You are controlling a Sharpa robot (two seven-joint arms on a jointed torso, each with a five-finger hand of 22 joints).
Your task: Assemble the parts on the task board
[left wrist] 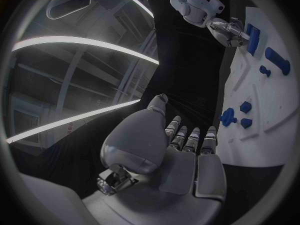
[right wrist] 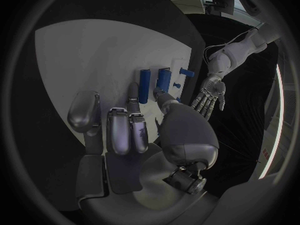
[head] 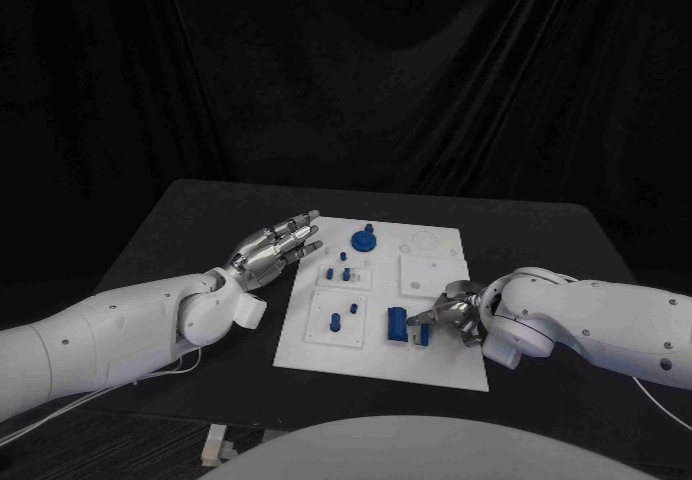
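The white task board (head: 433, 365) lies mid-table. On it are a round blue knob (head: 364, 239), two small pegs (head: 340, 272), a single peg (head: 335, 322) and a blue block (head: 395, 322). My left hand (head: 274, 248) hovers open and palm sideways beside the board's far left corner, its spread fingers (left wrist: 187, 137) holding nothing. My right hand (head: 454, 315) sits curled at the board's right side. A blue cylinder (right wrist: 144, 85) lies between its finger and thumb, next to the blue block (right wrist: 164, 79). Whether they grip the cylinder is unclear.
The black table (head: 188, 230) runs around the board, with bare surface at left and far right. A white cable (head: 58, 405) trails off the near left edge. Dark curtains hang behind.
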